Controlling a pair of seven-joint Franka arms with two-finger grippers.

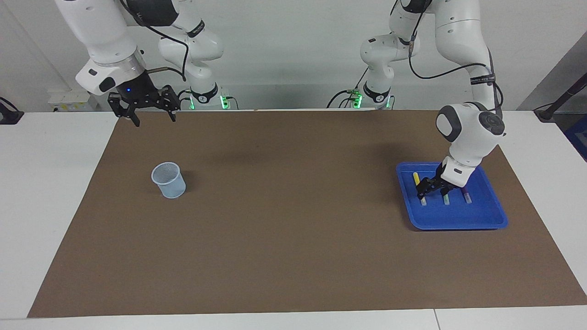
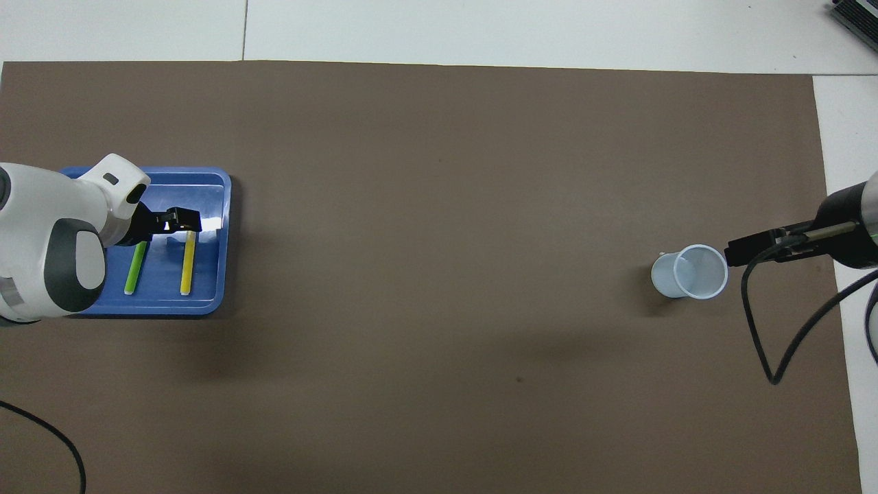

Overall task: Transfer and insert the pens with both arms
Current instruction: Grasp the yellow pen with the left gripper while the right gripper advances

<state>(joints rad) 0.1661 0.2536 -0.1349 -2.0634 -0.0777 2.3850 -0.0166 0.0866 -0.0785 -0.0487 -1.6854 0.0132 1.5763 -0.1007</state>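
Three pens lie side by side in a blue tray (image 1: 458, 219) (image 2: 209, 180) at the left arm's end of the table. The yellow pen (image 1: 416, 177) (image 2: 186, 264) is the one nearest the table's middle, the green pen (image 1: 445, 200) (image 2: 136, 267) lies beside it, and the purple pen (image 1: 467, 197) is hidden under the arm in the overhead view. My left gripper (image 1: 431, 188) (image 2: 182, 219) is open and low in the tray, over the yellow and green pens, holding nothing. My right gripper (image 1: 154, 120) (image 2: 748, 245) hangs open and waits near the mat's edge.
A pale mesh cup (image 1: 169, 180) (image 2: 689, 272) stands upright on the brown mat (image 1: 293, 229) at the right arm's end. A black cable (image 2: 761, 329) loops down from the right arm beside the cup.
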